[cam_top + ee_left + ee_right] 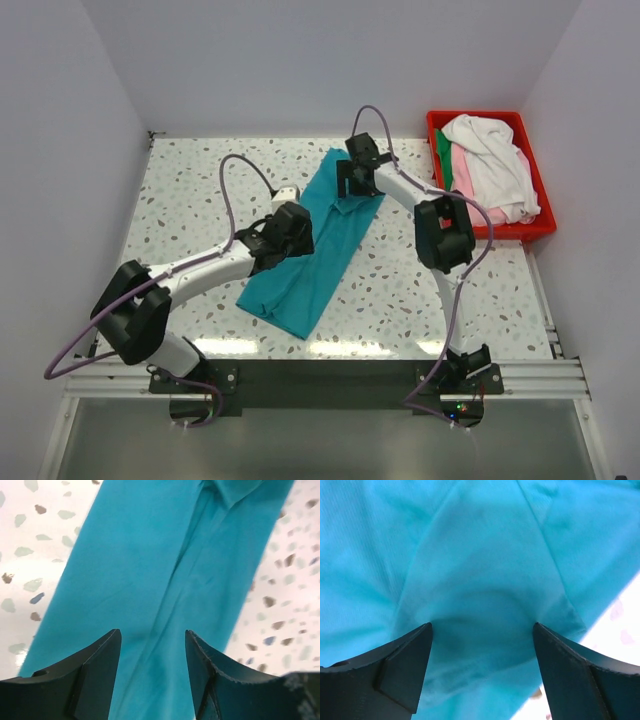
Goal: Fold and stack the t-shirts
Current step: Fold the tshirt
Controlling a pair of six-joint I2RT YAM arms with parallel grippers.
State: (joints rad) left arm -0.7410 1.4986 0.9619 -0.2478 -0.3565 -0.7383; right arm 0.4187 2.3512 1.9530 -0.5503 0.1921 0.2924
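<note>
While folded long and narrow, the teal t-shirt (pixel 312 268) creases softly.

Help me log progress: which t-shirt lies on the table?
The teal t-shirt; the white, pink and green ones are heaped in the red bin.

A red plastic bin (pixel 510 234) sits at the far right corner of my counter (pixel 190 190), a white surface flecked with grey and brown.

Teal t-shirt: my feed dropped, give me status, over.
Left gripper open over long folded teal cloth t-shirt. Right gripper open over its far end. Nothing obstructing; red plastic bin stands apart, far right.
</note>
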